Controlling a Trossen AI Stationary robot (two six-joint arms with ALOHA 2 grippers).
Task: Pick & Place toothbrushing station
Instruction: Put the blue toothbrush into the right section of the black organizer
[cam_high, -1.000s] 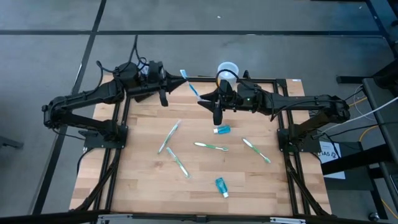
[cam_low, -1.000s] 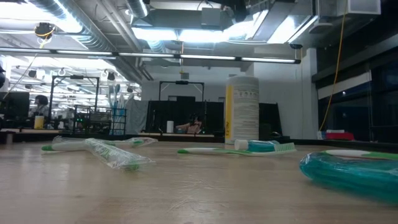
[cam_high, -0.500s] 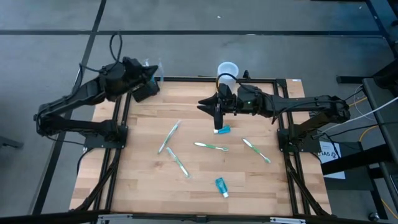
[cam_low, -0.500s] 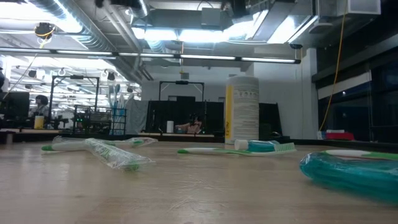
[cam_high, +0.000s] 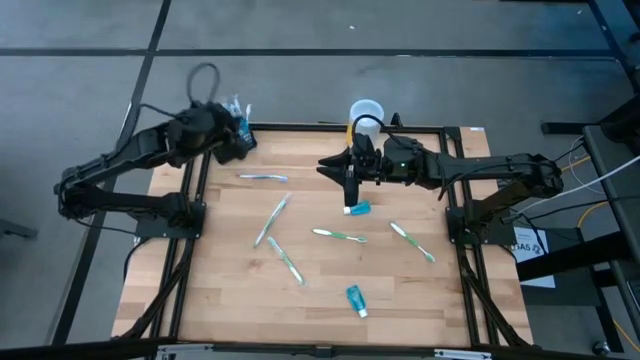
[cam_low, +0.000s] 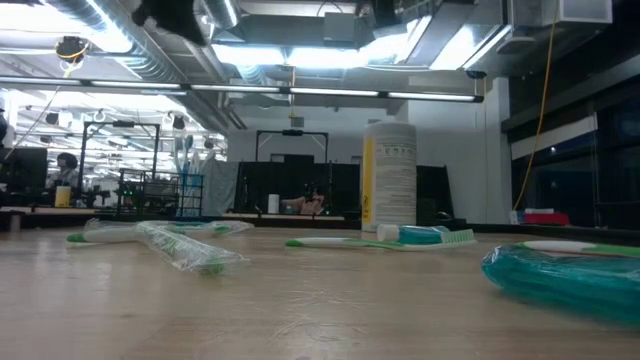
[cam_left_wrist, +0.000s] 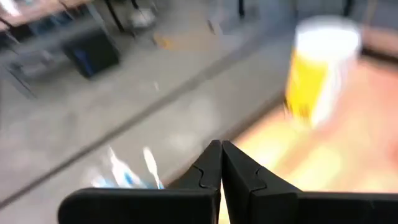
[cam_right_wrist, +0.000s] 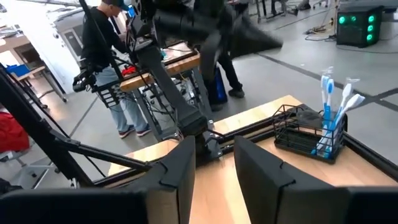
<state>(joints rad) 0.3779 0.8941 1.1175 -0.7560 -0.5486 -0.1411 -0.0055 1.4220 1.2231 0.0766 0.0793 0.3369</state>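
Wooden counter (cam_high: 230, 300) on a dark frame over grey floor, with loose toothbrushes and small teal packets scattered across it. At its far left corner stands the toothbrushing station (cam_right_wrist: 308, 134), a black wire-sided holder with several blue-and-white brushes upright in it. The left pincer (cam_high: 238, 133), clenched on nothing, hovers at that same corner, just beside the station. The right pincer (cam_high: 348, 182), released and empty, hangs near the middle of the far edge, close to a white-and-yellow cup (cam_high: 366, 111) and above a teal packet (cam_high: 358, 208). Judged from this layout, no grasp on the station exists yet; the pick and the placement both remain.
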